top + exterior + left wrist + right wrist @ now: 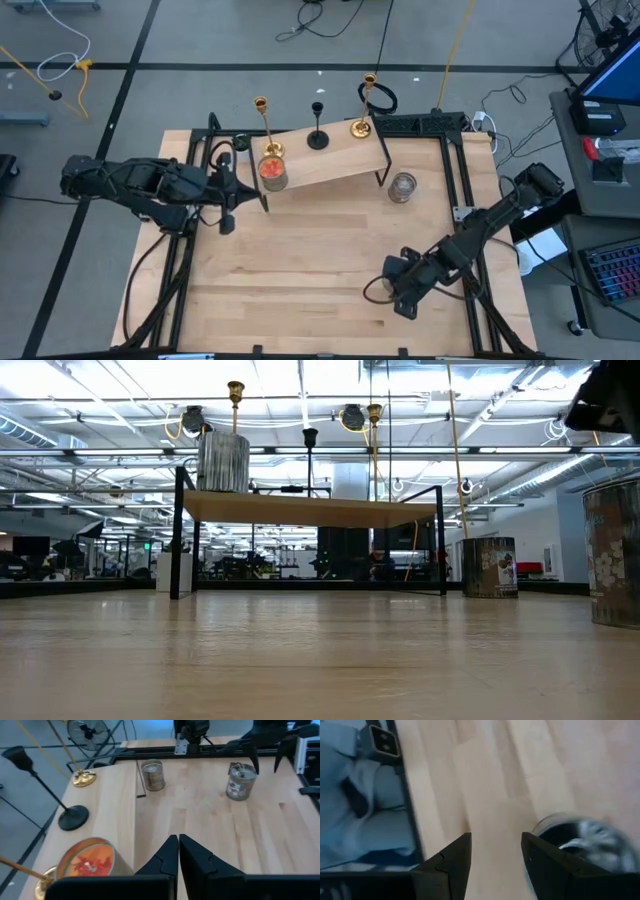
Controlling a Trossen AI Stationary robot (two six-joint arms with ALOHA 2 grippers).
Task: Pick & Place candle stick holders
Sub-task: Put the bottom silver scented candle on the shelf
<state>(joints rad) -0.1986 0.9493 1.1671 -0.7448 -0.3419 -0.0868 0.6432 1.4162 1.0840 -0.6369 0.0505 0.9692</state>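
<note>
My right gripper (492, 855) sits parted and empty, a blurred tin (580, 840) cut off lower right — left gripper (178, 851) pinched shut, empty; gold-brass candlestick (30, 875) cropped lower left.

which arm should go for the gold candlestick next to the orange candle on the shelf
Probably the left. The left gripper sits just off the raised shelf's end, close to that gold candlestick and the orange candle. The right gripper is low on the table, far from it.

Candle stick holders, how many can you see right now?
3, all standing on the raised wooden shelf: a gold one at its left end by the candle jar, a black one mid-shelf, another gold one at the right end.
</note>
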